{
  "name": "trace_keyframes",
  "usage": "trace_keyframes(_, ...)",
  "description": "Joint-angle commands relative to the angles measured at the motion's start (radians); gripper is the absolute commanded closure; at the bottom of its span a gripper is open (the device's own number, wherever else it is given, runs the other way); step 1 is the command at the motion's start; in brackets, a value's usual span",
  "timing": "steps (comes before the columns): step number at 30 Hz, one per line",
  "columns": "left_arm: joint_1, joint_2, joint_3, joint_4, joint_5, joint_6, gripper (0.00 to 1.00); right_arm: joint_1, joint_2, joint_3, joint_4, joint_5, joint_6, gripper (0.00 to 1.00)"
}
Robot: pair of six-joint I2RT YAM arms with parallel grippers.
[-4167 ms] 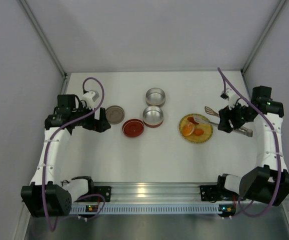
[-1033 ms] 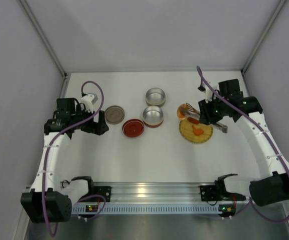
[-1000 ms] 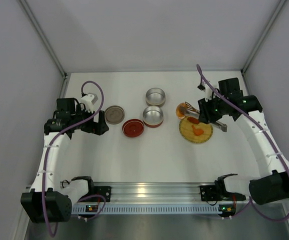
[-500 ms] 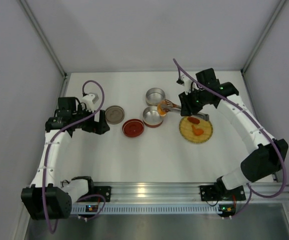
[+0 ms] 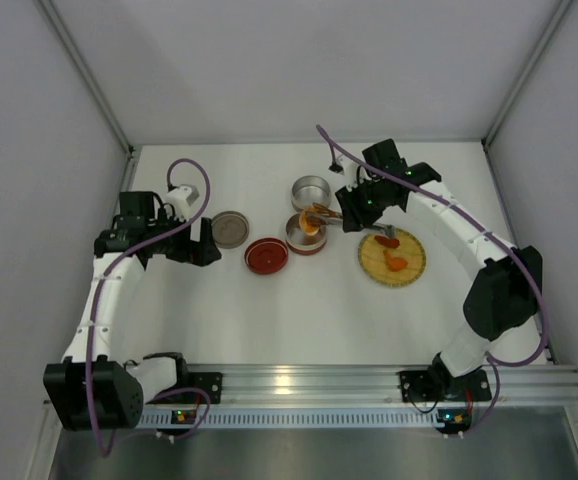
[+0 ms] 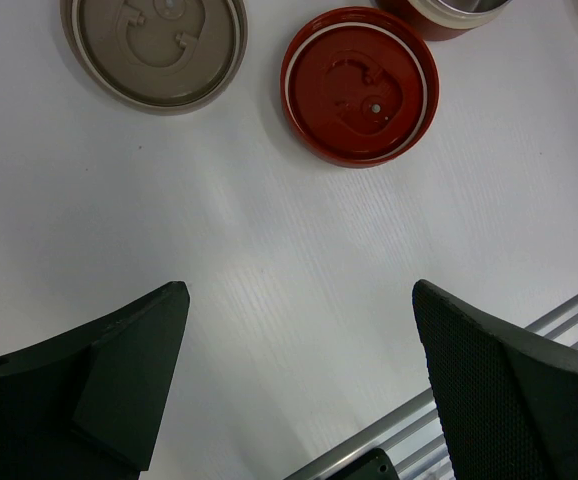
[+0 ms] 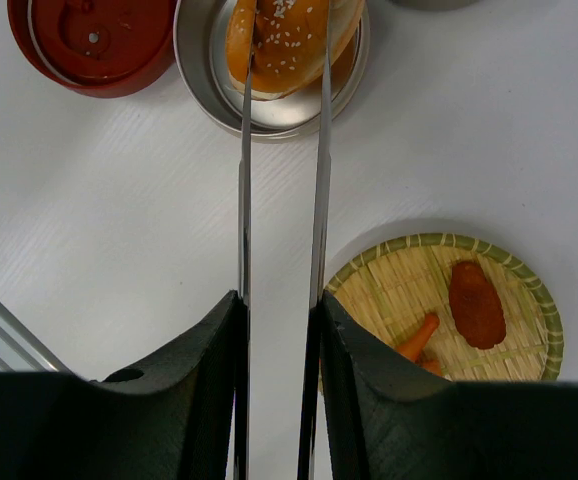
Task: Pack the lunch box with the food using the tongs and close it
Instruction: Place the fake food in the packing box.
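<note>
1 bun (image 7: 289, 40), pinched in tongs (image 7: 279, 200) the right gripper (image 7: 279, 320) clamps, hangs directly over the near tin (image 7: 187, 55); left gripper (image 6: 299, 295) gapes, well apart.

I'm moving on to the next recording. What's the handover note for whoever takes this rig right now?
Right pincer: shut on the tongs, which pinch a bun over the near tin, not yet released.
Left pincer: open, holding nothing, above the table near the red lid and grey lid.
On the plate: a red piece and carrot.
Far tin: looks empty.
Done: bun picked up and brought to the tin.
Left: drop the bun, pack the rest, fit the lids.
</note>
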Motion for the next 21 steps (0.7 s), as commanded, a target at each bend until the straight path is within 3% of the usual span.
trace_keyframes(1, -0.002, 0.013, 0.000, 0.045, 0.026, -0.002, 0.02, 0.031, 0.008, 0.041, 0.103, 0.004, 0.008, 0.83)
trace_keyframes(21, -0.002, 0.027, -0.009, 0.053, 0.018, 0.003, 0.02, 0.048, 0.018, -0.036, 0.108, -0.010, -0.012, 0.82)
